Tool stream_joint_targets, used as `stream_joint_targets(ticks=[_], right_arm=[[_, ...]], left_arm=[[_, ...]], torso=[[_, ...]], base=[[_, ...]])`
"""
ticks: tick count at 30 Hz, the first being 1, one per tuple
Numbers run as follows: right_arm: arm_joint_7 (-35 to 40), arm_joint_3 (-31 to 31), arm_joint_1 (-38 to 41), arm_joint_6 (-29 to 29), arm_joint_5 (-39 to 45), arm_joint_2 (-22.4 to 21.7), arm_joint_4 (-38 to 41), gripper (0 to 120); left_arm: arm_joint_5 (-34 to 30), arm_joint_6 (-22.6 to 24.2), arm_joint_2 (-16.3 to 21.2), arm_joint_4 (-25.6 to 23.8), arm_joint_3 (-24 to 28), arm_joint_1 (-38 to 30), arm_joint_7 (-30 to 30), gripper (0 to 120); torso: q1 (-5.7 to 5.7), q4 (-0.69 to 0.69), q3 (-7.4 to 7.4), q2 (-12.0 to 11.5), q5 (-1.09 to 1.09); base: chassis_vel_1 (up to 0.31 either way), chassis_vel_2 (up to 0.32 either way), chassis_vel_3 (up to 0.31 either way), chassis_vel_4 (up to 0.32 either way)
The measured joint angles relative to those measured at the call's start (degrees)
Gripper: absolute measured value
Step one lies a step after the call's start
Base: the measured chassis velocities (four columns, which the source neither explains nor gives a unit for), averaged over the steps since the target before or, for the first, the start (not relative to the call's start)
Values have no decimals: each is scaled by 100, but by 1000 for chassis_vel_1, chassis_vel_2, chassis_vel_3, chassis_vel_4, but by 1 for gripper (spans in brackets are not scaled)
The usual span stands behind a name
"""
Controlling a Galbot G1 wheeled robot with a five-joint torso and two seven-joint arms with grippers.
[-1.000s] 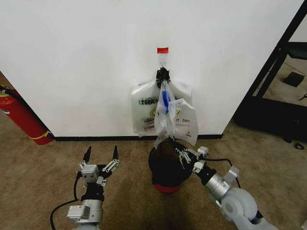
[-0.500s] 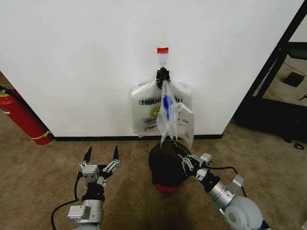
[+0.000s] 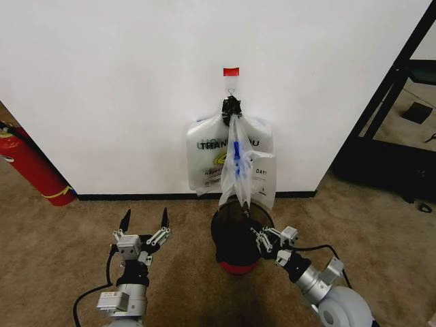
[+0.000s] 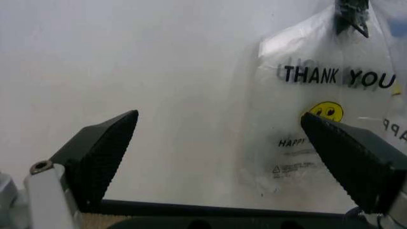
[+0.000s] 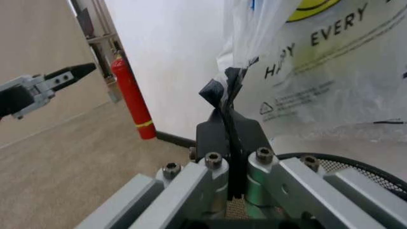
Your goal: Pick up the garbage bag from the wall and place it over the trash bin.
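A thin white garbage bag (image 3: 240, 170) hangs stretched from the hook on the white wall (image 3: 122, 82), its lower tip pinched in the right gripper (image 3: 261, 238) jaws over the black mesh trash bin (image 3: 235, 240), while the left gripper (image 3: 144, 221) waits well aside, jaws spread.

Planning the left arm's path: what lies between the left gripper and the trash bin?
Only bare brown carpet, as the head view shows: the left gripper hovers open beside the trash bin, with nothing on the floor between them.
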Motion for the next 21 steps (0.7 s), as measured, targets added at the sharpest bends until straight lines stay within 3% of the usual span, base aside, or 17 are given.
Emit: stream_joint_targets(ticks=[21], right_arm=[[-489, 120, -147, 552, -823, -14, -239, 0]], left_arm=[[-40, 23, -5, 69, 19, -70, 1, 100]], torso=[[0, 0, 0, 0, 0]], base=[[0, 0, 0, 0]])
